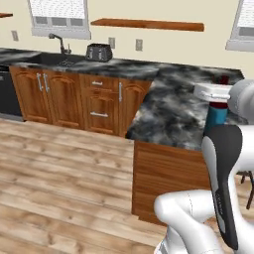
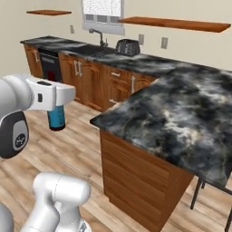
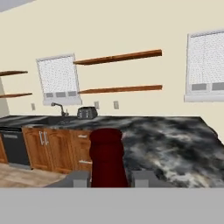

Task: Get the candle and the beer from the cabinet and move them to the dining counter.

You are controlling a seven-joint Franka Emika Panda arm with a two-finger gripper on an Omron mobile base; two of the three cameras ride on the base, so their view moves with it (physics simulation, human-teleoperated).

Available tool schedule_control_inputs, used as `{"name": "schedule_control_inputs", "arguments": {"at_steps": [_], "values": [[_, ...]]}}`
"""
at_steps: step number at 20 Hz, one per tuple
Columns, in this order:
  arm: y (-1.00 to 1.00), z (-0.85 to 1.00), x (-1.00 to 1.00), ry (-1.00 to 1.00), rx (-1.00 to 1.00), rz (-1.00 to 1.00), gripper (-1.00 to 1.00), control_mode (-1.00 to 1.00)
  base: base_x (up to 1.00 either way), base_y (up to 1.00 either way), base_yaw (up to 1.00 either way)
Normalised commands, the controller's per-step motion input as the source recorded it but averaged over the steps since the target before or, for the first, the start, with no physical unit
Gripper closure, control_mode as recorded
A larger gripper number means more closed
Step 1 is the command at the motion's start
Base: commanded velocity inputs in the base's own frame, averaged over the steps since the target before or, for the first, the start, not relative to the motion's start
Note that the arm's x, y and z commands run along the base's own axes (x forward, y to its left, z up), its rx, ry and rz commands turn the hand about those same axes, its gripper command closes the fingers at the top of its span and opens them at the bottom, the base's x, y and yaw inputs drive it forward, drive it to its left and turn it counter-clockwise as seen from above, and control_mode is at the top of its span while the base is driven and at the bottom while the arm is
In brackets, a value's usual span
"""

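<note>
Dark red glass between the jaws: the beer (image 3: pixel 106 155) is gripped by the gripper (image 3: pixel 110 178), one finger on each side of the bottle, seen from the hand view with its narrow end up. In the right base view the blue-labelled body of the bottle (image 2: pixel 56 118) hangs below the white hand, over the wood floor (image 2: pixel 77 149), apart from the near corner of the dining counter (image 2: pixel 181 118). In the left base view the bottle's blue label (image 1: pixel 217 119) shows just under the hand, in front of the marbled top.

Status, as a judgement:
- Beer: out of the cabinet and in transit; not yet set down. It is held in the air, short of the counter's near edge.
- Candle: I cannot place it in these views. The marbled top of the dining counter looks bare where visible, so the candle is probably not delivered yet, though the far right part is cut off.
- Left to do: carry the bottle over the counter edge, lower it upright, release; then deal with the candle.

Background: the sink (image 2: pixel 97 47) and toaster (image 2: pixel 127 46) sit on the other counter along the wall.
</note>
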Motion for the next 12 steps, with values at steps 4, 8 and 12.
{"name": "schedule_control_inputs", "arguments": {"at_steps": [4,8,12], "values": [[0.00,0.00,0.00,0.00,0.00,0.00,1.00,1.00,-0.08,-1.00,-0.21],[0.00,0.00,0.00,0.00,0.00,0.00,1.00,1.00,0.00,-1.00,-0.18],[0.00,0.00,0.00,0.00,0.00,0.00,1.00,1.00,0.11,-1.00,-0.14]]}}
